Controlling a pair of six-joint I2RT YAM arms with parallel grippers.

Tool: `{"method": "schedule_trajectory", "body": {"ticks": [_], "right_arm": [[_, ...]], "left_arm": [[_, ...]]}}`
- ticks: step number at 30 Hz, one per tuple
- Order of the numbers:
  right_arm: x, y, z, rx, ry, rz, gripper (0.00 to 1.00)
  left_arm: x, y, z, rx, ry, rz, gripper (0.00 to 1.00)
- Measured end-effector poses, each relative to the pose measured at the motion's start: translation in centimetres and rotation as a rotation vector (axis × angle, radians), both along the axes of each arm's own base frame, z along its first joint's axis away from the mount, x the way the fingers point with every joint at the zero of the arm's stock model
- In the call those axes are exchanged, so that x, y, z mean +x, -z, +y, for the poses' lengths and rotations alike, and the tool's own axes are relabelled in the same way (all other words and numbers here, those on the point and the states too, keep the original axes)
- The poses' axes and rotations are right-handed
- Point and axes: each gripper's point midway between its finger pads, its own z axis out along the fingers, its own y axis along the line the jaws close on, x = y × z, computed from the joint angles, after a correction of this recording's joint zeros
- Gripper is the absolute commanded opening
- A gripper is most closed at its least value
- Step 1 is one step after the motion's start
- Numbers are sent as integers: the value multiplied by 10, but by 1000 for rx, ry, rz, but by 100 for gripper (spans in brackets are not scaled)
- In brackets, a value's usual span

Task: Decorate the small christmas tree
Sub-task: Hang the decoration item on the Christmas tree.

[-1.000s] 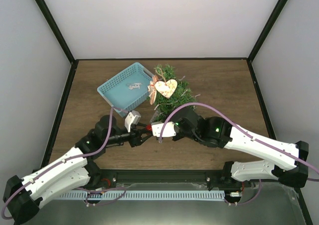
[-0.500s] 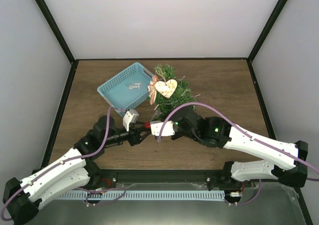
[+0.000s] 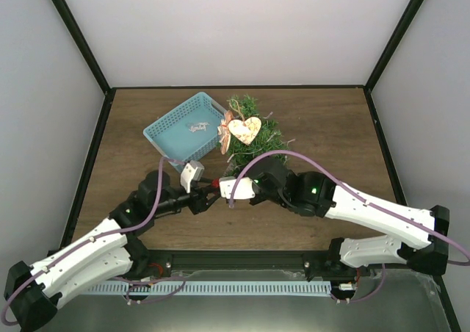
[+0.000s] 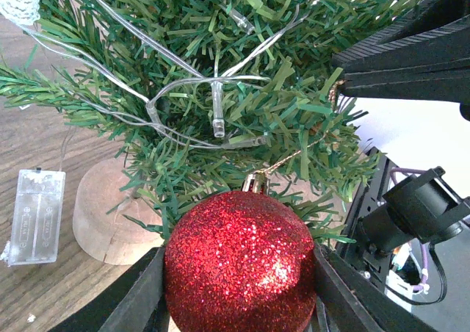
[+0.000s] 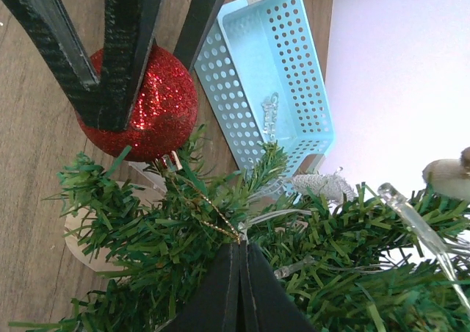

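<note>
The small christmas tree [image 3: 255,139] stands at mid-table, wound with a clear light string [image 4: 217,119], on its brown pot base [image 4: 103,218]. My left gripper [image 4: 239,288] is shut on a red glitter ball [image 4: 239,262] just below the lower branches, near the pot. The ball's gold hanging loop [image 5: 209,216] runs up into the needles. My right gripper [image 5: 240,247] is shut on the end of that loop, with its tips among the branches. From above, both grippers meet at the tree's near side, the left gripper [image 3: 211,191] to the left of the ball [image 3: 215,183] and the right gripper [image 3: 226,187] beside it.
A light-blue basket [image 3: 186,130] sits left of the tree with a small silvery ornament inside. A wooden heart [image 3: 244,130] and a coppery ornament [image 3: 225,135] hang on the tree. The lights' clear battery box [image 4: 35,216] lies on the table by the pot.
The right gripper has stayed almost in place with the loop. The left gripper and ball have barely moved.
</note>
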Motion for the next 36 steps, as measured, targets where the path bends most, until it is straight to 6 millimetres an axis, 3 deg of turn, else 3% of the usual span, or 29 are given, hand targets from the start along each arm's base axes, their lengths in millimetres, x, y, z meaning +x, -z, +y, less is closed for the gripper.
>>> {"method": "schedule_trajectory", "body": {"ticks": [23,31,36], "right_arm": [[1,-4,1,46,15,35,2],[4,-1,0,42,33,29,16],[5,-2,-1,44,41,25,17]], "left_arm": [[1,2,-1,-10,-12,32,37],[3,7,-2,2,-13,49,37],[2,7,-2,1,-14,53,38]]}}
